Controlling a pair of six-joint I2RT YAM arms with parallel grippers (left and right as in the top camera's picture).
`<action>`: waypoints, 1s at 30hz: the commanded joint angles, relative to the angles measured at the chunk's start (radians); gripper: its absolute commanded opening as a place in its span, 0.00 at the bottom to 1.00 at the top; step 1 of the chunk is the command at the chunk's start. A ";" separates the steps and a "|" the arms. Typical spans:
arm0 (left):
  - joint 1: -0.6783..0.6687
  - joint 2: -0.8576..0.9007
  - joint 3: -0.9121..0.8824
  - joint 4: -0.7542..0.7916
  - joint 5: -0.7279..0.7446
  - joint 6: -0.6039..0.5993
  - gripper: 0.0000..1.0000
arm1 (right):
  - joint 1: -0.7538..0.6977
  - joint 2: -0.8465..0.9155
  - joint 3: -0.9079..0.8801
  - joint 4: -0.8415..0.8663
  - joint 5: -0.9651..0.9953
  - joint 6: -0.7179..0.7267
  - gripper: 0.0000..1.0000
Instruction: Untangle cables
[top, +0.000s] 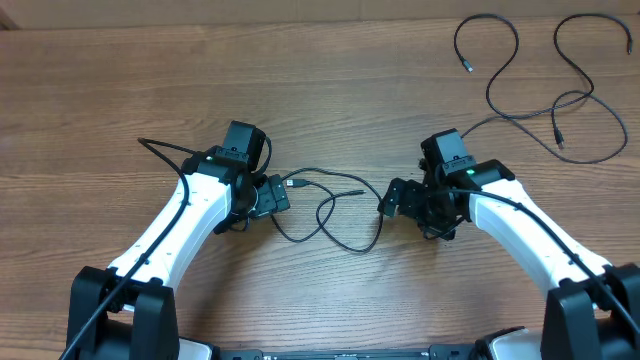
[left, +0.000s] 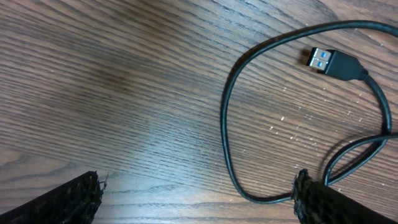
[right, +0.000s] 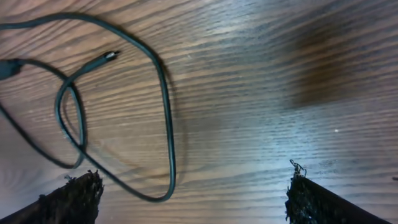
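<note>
Three black cables on tabletop (top: 300, 90): one centre cable (left: 224, 124) looped between both arms, two far-right cables (top: 583, 93) crossing each other. Left jaws wide, empty. Right jaws wide, empty.

Only the fingertips (left: 68, 196) of the left gripper (left: 198, 193) show above the bottom edge. The cable (left: 224, 130) slips behind one tip and also runs off the right edge. The right gripper (right: 194, 196) is cropped the same way, and a plug (right: 6, 67) is cut by the left edge. Overhead, the plugs on the far cables (top: 518, 42) are too small to identify, and the left arm (top: 165, 235) and right arm (top: 530, 235) are cut off below.
</note>
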 joint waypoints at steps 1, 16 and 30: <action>-0.002 0.032 -0.005 0.002 0.037 0.019 1.00 | 0.005 0.037 -0.010 0.006 0.019 0.016 0.95; -0.002 0.165 -0.005 0.021 0.048 0.019 1.00 | 0.006 0.149 -0.010 0.028 0.024 0.016 0.93; -0.003 0.245 -0.005 0.070 0.045 0.019 1.00 | 0.006 0.153 -0.011 0.043 0.044 0.038 0.93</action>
